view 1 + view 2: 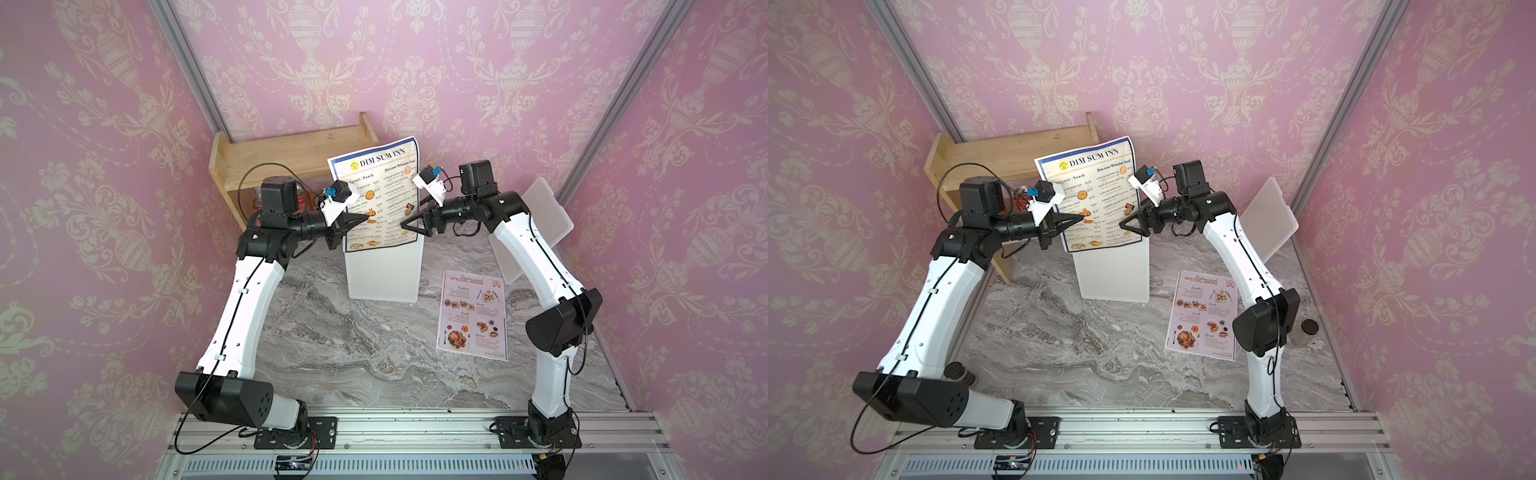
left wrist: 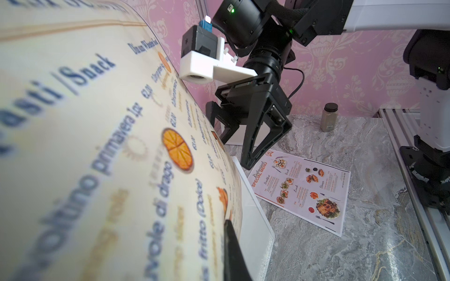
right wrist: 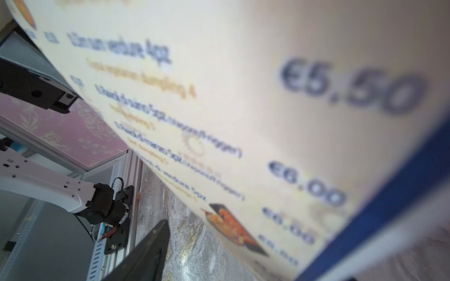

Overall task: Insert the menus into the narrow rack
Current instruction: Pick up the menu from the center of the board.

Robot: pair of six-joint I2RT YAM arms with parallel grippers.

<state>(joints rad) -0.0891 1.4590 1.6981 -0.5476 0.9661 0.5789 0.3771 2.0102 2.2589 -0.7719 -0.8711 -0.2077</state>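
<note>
The DIM SUM INN menu [image 1: 386, 174] was held upright over the narrow rack [image 1: 382, 276], one side edge pinched in the closed left gripper [image 1: 365, 217], while the right gripper [image 1: 406, 224] was parted about the opposite edge, gripping nothing. So held, the bowed sheet could be buckled or steered past the slot (whether its lower edge was inside could not be told). The SPECIAL MENU sheet [image 1: 473, 313] was seen flat on the table [image 1: 353, 353].
</note>
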